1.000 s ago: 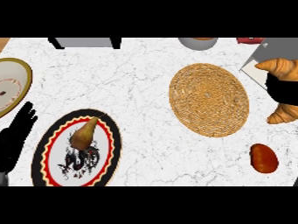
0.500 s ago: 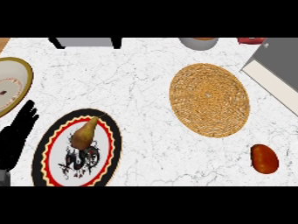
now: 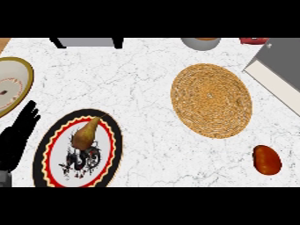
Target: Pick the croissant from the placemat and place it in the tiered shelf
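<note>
Left hand (image 3: 8, 143), black, 8 o'clock edge: fingers straight, upright, holding nothing.
Round woven straw placemat (image 3: 210, 100), 2 o'clock.
Croissant: position cannot tell.
Brown pear (image 3: 85, 133) lying on round black-and-red-rimmed plate (image 3: 44, 156), 7 o'clock.

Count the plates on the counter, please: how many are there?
2. A gold-rimmed plate at the left edge, partly cut off; a black-and-red plate to its lower right, carrying a pear. None looks hidden.

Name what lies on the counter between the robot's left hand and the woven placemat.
In the head view, a patterned plate holding a pear lies between the left hand and the placemat.
</note>
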Tool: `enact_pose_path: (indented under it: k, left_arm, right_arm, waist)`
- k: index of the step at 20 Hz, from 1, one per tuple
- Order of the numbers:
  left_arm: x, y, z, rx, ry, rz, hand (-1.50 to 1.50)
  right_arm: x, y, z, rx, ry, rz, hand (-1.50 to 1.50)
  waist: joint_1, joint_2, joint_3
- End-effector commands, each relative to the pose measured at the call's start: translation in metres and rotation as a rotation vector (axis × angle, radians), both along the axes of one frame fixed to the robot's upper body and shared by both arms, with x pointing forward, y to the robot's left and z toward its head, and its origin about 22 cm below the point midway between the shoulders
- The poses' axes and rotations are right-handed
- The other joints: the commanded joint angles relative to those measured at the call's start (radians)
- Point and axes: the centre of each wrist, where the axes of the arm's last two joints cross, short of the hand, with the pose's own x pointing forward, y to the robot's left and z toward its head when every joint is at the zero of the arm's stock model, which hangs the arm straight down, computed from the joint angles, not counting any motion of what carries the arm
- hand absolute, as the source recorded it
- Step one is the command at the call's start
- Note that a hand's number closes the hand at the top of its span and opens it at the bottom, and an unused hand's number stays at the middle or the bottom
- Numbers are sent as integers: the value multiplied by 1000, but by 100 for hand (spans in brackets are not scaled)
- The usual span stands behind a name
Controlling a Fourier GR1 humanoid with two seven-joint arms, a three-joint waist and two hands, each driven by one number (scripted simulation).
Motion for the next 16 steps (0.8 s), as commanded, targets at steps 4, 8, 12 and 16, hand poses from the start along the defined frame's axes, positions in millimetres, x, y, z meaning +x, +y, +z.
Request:
enact_pose_path:
  k: [4, 8, 12, 16]
  left_arm:
    - [10, -5, 3, -6, 7, 8, 0]
    - [2, 8, -2, -1, -12, 4, 0]
    - [4, 6, 10, 20, -14, 4, 0]
    - [-9, -5, 16, 11, -12, -9, 0]
  right_arm:
    - [20, -40, 16, 33, 98, -154, 150]
    - [31, -52, 3, -12, 128, -188, 150]
    - [44, -85, -4, -10, 133, -211, 150]
    - [61, -107, -9, 21, 110, -206, 150]
  waist:
    - [2, 4, 1]
    - [2, 3, 1]
    - [5, 4, 1]
    - [15, 4, 2]
